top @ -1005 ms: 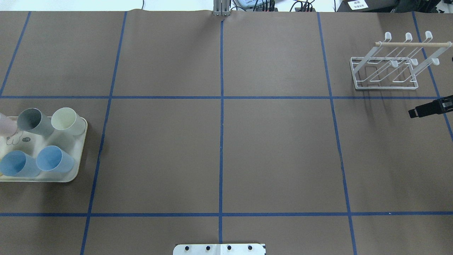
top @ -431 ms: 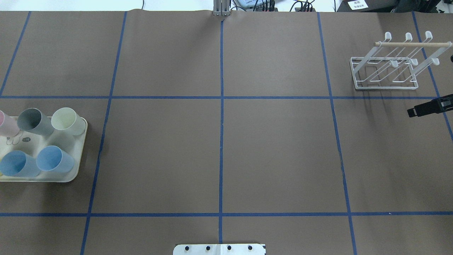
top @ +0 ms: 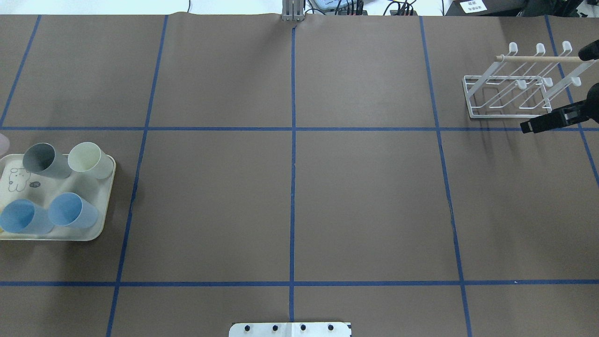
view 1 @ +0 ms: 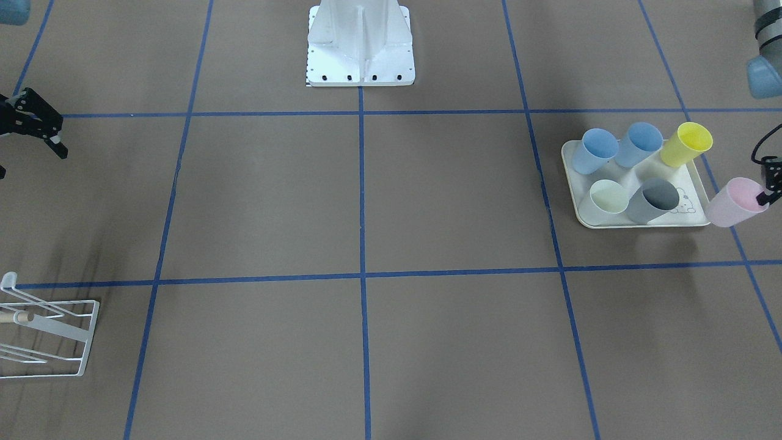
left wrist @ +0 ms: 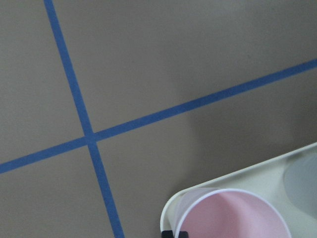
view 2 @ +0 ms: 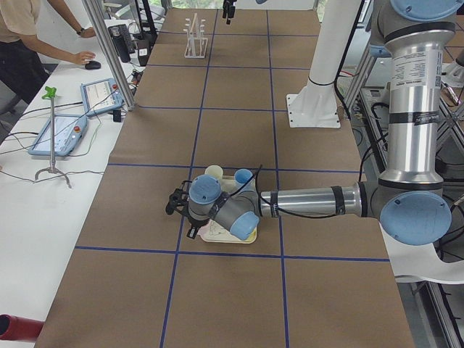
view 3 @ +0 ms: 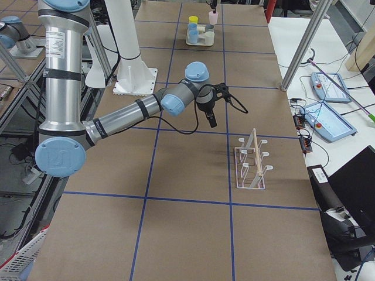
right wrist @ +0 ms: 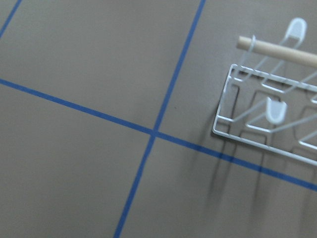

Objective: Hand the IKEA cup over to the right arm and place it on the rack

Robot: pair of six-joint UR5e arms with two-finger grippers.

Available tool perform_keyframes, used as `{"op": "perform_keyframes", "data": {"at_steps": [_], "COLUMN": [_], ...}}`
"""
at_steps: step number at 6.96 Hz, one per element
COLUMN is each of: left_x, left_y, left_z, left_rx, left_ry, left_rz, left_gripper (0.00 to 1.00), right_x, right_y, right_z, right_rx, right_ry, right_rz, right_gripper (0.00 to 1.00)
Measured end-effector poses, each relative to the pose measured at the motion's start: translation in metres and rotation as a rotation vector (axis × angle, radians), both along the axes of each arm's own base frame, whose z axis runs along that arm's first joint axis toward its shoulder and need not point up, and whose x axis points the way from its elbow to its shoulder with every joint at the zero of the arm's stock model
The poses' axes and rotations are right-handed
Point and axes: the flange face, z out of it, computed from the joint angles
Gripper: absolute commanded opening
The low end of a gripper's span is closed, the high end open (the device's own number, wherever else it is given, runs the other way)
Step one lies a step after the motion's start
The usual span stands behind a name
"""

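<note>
While the big brown paper tabletop with blue tape lines stretches between them, the two arms are well apart. Beside the left end effector sits the cream plastic tray. Near the right end effector, whose fingers look spread wide, stands the small white wire rack. From the left end effector hangs the pale pink plastic cup, pinched at its rim, just off the tray's corner. The cup is probably light, hard and smooth, so it may slip. Grab its side wall, away from those fingers.
</note>
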Motion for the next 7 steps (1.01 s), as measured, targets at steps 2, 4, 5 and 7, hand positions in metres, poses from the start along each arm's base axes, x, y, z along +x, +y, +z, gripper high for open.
{"op": "perform_keyframes", "data": {"at_steps": [2, 4, 5, 7], "left_x": [-0.025, -0.027, -0.023, -0.012], "left_y": [-0.028, -0.029, -0.025, -0.015], "left_z": [-0.099, -0.195, -0.237, -0.296], "left_rx": [-0.047, -0.164, -0.246, -0.422], "left_ry": [0.022, 0.126, 0.231, 0.44], "left_rz": [-0.05, -0.098, -0.13, -0.123], "left_gripper": [0.0, 0.0, 0.0, 0.0], "right_x": [-0.04, -0.081, -0.099, -0.151], "right_y": [-0.023, -0.035, -0.035, -0.026], "right_z": [-0.06, -0.111, -0.128, -0.14], "right_rx": [0.111, 0.205, 0.285, 0.464], "right_ry": [-0.055, -0.097, -0.107, -0.14], "right_rz": [-0.054, -0.091, -0.077, -0.023], "right_gripper": [0.99, 0.98, 0.99, 0.98]}}
